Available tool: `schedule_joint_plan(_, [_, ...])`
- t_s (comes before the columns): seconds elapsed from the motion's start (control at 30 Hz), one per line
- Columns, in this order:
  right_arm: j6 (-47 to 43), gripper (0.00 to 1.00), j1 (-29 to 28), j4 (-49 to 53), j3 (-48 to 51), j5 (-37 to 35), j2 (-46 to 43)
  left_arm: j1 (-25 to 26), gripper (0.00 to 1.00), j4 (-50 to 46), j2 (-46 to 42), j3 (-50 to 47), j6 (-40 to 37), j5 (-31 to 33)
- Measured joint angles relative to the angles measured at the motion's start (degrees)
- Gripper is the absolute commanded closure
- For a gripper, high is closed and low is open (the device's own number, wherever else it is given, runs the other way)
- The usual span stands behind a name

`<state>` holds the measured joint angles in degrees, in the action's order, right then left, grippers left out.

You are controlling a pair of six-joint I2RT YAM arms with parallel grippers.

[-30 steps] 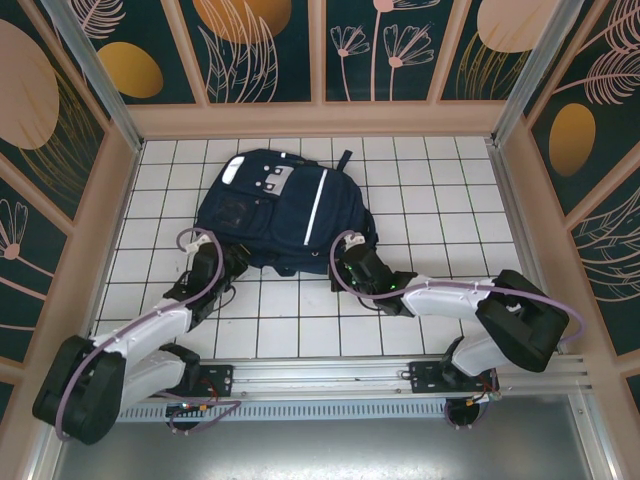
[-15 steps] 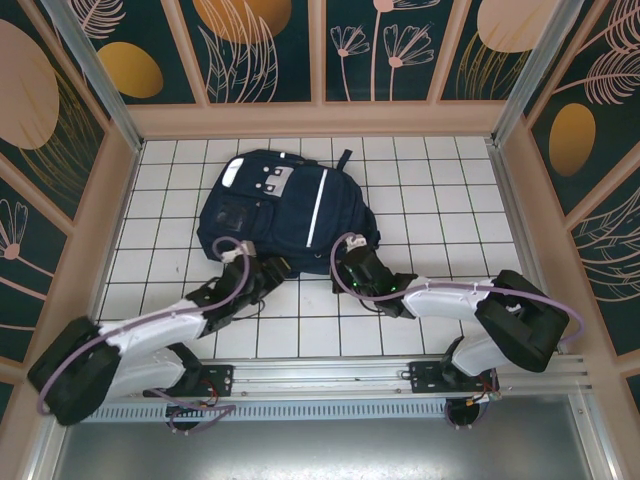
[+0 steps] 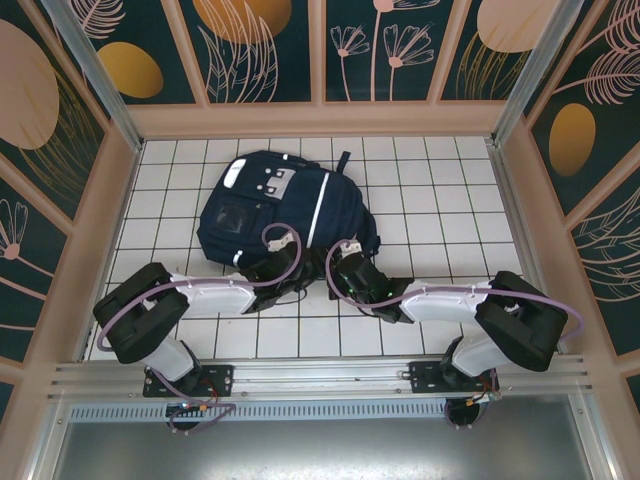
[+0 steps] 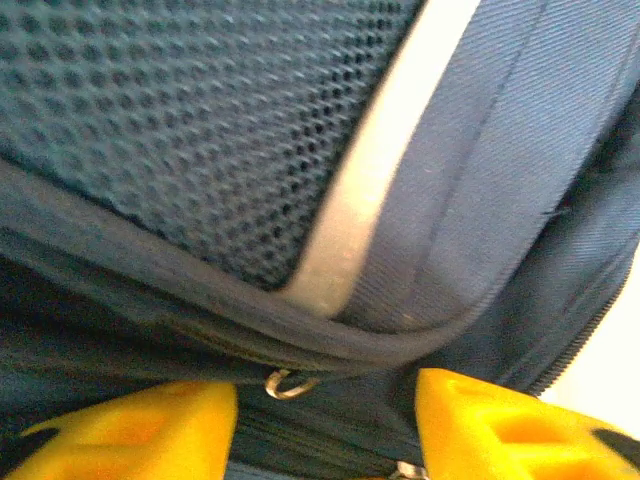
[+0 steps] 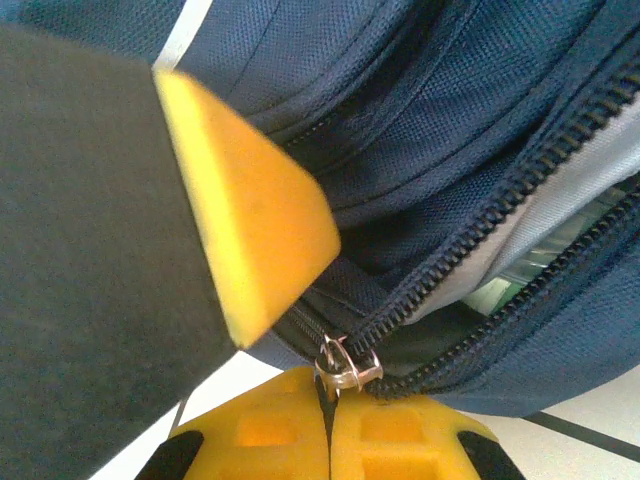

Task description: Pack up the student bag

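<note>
Bag (image 3: 270, 215) lies flat on the white tiled table (image 3: 430, 200), left of centre and toward the back, front side up, with its white stripe (image 3: 320, 205) running down the right half. Both arms reach in to its near edge, and their grippers sit close together there. The right gripper (image 3: 347, 262) is at the near right corner of the bag. Its wrist camera shows its yellow fingers (image 5: 400, 435) pressed together, with the metal zip pull (image 5: 345, 367) pinched between their tips. From that pull two rows of zip teeth (image 5: 480, 205) run apart toward the upper right. A strip of light grey lining (image 5: 525, 235) shows between them, so the zip is partly undone. A dark block ending in a yellow wedge (image 5: 250, 215) stands at the left of that view. It is probably a finger of the other gripper, though it is too close to be sure. The left gripper (image 3: 288, 266) is at the middle of the near edge, just left of the right one. From its wrist its two fingers (image 4: 130, 430) stand apart at a middling width, closed on nothing. The bag's piped seam and a small metal ring (image 4: 287, 383) lie in the gap between them. Above the seam are dark mesh (image 4: 190, 130) and the stripe.
</note>
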<state>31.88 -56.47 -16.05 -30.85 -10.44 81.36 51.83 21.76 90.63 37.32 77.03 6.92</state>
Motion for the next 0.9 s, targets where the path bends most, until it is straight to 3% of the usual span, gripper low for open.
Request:
schedule_joint_plan(0.07, [0.00, 1.00, 0.00, -0.04, 0.44, -0.46, -0.33, 0.04, 0.84, 0.35, 0.13, -0.46, 0.96, 0.42])
schedule_joint_plan(0.13, [-0.02, 1.00, 0.00, -0.02, 0.68, -0.68, -0.81, 0.04, 1.00, 0.28, -0.04, -0.79, 1.27, 1.03])
schedule_joint_plan(0.43, [-0.09, 1.00, 1.81, -1.09, 1.62, 1.05, -3.08, 0.00, 1.00, -3.67, -10.19, -4.37, 0.17, 4.68])
schedule_joint_plan(0.63, [-0.59, 1.00, 7.04, -0.37, 4.04, 0.94, -5.18, -8.50, 1.00, -8.48, -21.11, -14.64, -0.37, 9.97])
schedule_joint_plan(0.77, [-1.60, 1.00, 9.75, 0.04, 4.57, 1.36, -6.12, -10.58, 1.00, -12.57, -26.43, -17.29, -2.14, 11.43])
schedule_joint_plan(0.9, [-1.81, 1.00, 10.32, 0.02, 4.57, 2.21, -6.40, -10.71, 0.78, -11.78, -27.80, -17.31, -4.00, 10.16])
